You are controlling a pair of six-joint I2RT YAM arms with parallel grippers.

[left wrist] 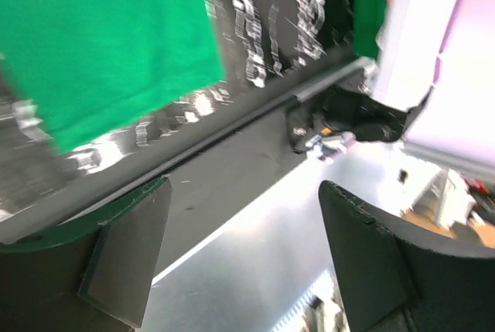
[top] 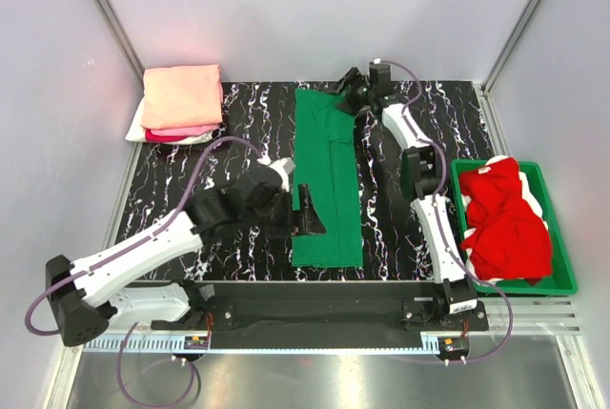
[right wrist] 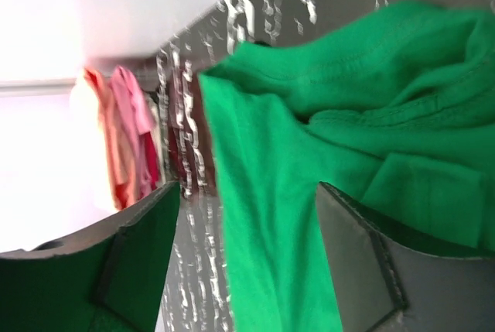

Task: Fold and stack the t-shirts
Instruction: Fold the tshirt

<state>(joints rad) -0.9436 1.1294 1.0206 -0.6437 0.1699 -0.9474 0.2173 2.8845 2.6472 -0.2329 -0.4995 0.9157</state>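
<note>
One table: black marbled top that carries everything.
Green t-shirt: lies as a long narrow strip down the middle, apparently folded lengthwise; far end rumpled, near end close to the table's near edge.
Handling: likely soft, light and limp, so it will sag and may slide on the smooth top. Best pinched through all layers at the end corners, one claw to each end.
Bin: at the right edge, with the red t-shirt crumpled inside, not yet folded.
Stack: far left corner, folded; salmon on top, pink and white beneath.
Left gripper: beside the strip's left edge toward its near end, fingers apart, nothing between them.
Right gripper: over the rumpled far end, jaws apart, cloth below but not pinched.
</note>
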